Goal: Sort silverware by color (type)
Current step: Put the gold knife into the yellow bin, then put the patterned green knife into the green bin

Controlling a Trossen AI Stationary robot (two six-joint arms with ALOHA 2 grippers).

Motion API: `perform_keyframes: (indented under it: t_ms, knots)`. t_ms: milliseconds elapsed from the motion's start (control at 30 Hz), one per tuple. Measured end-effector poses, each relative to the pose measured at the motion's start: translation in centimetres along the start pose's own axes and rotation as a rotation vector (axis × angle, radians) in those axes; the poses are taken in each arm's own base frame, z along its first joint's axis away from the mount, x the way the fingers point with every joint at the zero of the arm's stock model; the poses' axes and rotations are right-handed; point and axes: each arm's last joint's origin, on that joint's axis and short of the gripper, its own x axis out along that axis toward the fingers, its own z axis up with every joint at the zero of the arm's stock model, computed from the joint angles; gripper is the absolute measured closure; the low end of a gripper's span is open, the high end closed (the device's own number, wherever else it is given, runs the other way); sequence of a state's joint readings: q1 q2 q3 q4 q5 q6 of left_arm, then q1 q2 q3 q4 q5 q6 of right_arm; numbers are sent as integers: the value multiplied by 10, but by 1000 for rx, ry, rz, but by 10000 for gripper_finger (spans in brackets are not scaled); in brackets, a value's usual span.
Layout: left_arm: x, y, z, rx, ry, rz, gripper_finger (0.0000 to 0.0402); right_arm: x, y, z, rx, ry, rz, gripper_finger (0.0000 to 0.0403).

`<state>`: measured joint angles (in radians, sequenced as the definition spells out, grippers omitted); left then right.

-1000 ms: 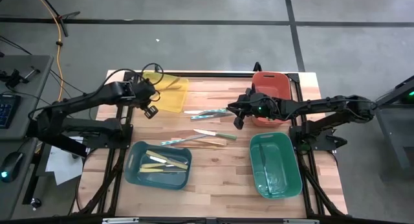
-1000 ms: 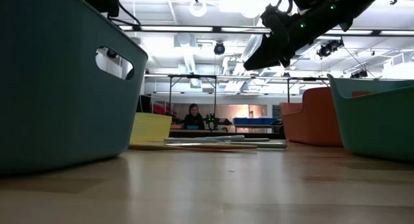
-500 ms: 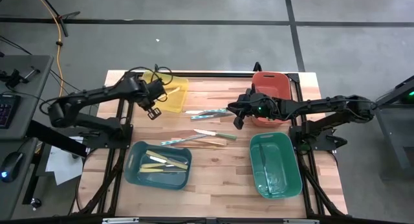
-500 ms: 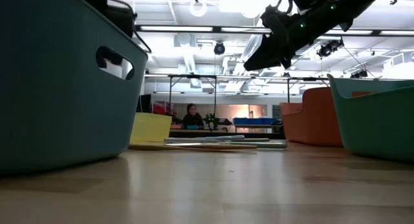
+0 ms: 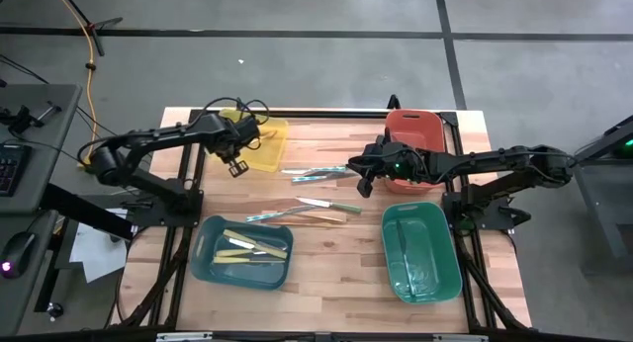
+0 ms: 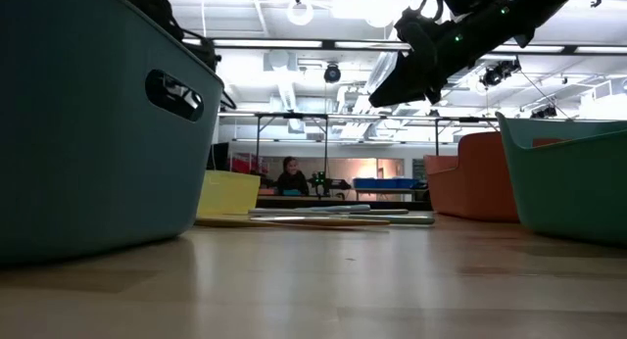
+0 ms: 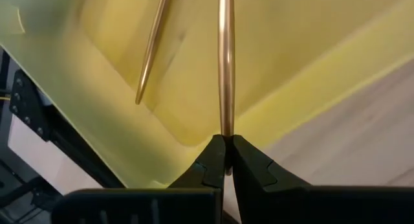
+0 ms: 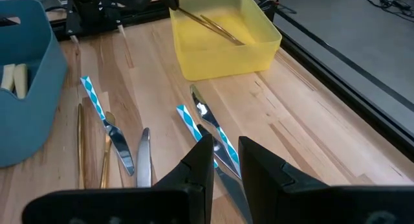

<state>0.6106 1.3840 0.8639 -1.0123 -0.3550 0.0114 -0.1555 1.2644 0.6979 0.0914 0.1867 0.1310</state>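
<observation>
Over the yellow bin (image 5: 259,142), at the far left corner of the table (image 5: 336,283), the left gripper (image 7: 225,160) has its two fingers pressed together on the end of a thin gold utensil (image 7: 224,62). This utensil reaches out from the fingertips into the bin. A second gold utensil (image 7: 152,49) lies inside the same bin, just beside the first one but apart from it.

The right gripper (image 8: 225,160) hangs above the table near the red bin (image 5: 415,134), on the far right side. Its fingers stand a little apart, and I cannot tell if anything is between them. Below it, on the bare wood, lie several loose utensils: three knives with blue-and-white striped handles (image 8: 194,130), some silver pieces (image 8: 143,160) and two gold pieces (image 8: 80,146). In the high view this loose silverware (image 5: 315,196) is spread in the middle of the table, between the yellow bin and the green bin (image 5: 421,251).

The blue bin (image 5: 243,250), at the near left, holds a few cream-yellow utensils (image 5: 255,245). In the low view a person (image 6: 291,177) shows far behind the table.
</observation>
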Motion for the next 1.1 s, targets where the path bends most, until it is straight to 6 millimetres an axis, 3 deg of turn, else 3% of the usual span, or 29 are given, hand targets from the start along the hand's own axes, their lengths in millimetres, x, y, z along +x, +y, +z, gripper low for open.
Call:
perform_keyframes:
  t_ms: [600, 700, 833, 1000, 1100]
  knots:
    - [-4, 3, 4, 40, -24, 63, 319, 0, 0, 0, -8, 0, 0, 345]
    - [-20, 10, 16, 15, -89, 100, 299, 0, 0, 0, -8, -3, 0, 345]
    - [-57, 21, 31, -42, -273, 62, 281, 0, 0, 2, -34, -22, 1, 345]
    - [-100, 23, 37, -122, -688, -161, 275, 0, 0, 5, -61, -49, 3, 345]
    - [-112, 14, 31, -108, -902, -297, 276, 0, 0, 5, -62, -47, 3, 345]
